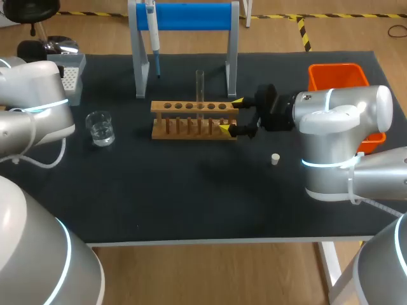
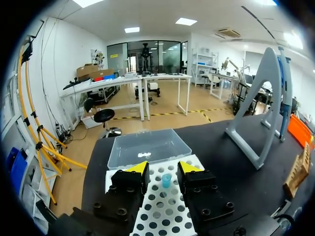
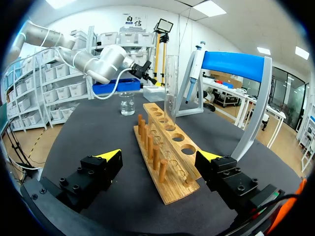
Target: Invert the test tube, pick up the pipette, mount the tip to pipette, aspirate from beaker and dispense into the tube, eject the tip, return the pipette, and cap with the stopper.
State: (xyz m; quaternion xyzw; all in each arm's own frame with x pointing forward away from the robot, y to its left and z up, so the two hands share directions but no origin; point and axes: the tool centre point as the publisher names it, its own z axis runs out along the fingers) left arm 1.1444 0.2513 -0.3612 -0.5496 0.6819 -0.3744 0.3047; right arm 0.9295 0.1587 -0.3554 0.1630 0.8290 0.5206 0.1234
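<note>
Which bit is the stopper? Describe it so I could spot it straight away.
Find the wooden rack in the middle of the dark table. Past its right end, a little nearer the front edge, lies the stopper. It is a tiny cream plug, alone on the bare surface, the only small pale loose thing there.

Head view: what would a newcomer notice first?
The wooden rack sits mid-table with one clear test tube standing in it, and the right hand is open at the rack's right end. Behind it stands the blue-topped stand with the pipette hanging from it. At the far right is the orange bin.
</note>
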